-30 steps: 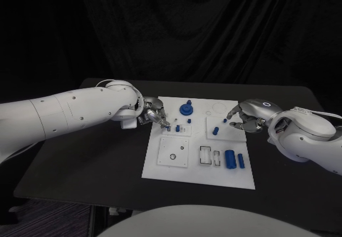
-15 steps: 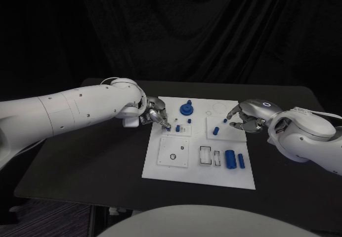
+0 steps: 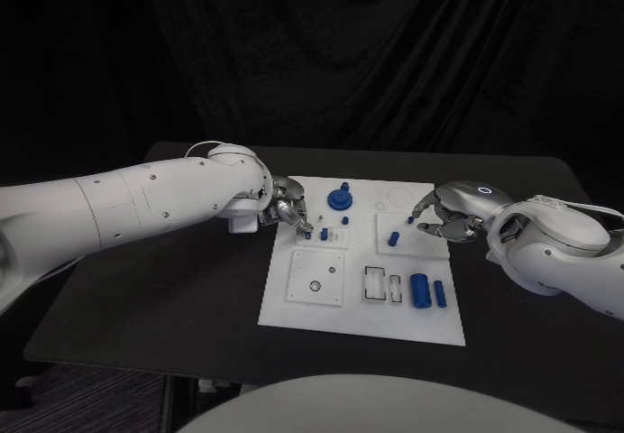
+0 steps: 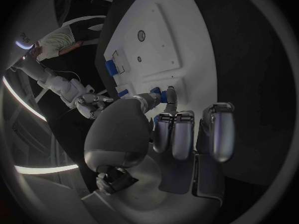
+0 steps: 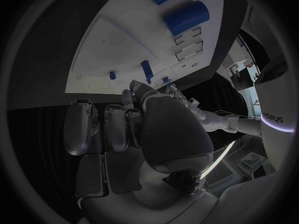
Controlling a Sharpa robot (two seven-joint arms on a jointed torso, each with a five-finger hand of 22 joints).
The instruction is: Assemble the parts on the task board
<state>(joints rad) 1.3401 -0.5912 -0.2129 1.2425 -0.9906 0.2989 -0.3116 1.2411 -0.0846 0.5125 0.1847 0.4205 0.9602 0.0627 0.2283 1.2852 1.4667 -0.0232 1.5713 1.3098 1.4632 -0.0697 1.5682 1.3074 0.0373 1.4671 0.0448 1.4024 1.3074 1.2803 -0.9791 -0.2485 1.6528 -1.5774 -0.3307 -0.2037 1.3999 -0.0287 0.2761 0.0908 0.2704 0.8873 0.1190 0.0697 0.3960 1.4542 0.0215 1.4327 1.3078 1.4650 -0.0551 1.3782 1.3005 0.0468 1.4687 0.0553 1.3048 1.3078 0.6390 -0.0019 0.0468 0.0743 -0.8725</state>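
The white task board [image 3: 297,307] lies mid-table. My left hand [image 3: 286,212] hovers over the board's left edge. Its thumb and one finger pinch a small blue peg [image 4: 162,95] at a raised white block [image 3: 332,237], and the other fingers are curled in. A second short peg [image 3: 324,234] stands in that block. My right hand [image 3: 445,219] rests at the board's right edge, fingers curled with nothing in them, its fingertip [image 5: 134,86] close to a tiny blue peg [image 3: 409,219]. Another blue peg [image 3: 393,239] stands upright on the right block.
A wide, low, round blue piece [image 3: 341,198] lies at the board's far side. A thick blue cylinder [image 3: 420,289] and a thinner one [image 3: 441,293] lie near the board's front right. A square plate with a round hole [image 3: 316,277] sits front left.
My left hand has shifted slightly along the board's left edge, staying by the raised block. The right hand has not moved.
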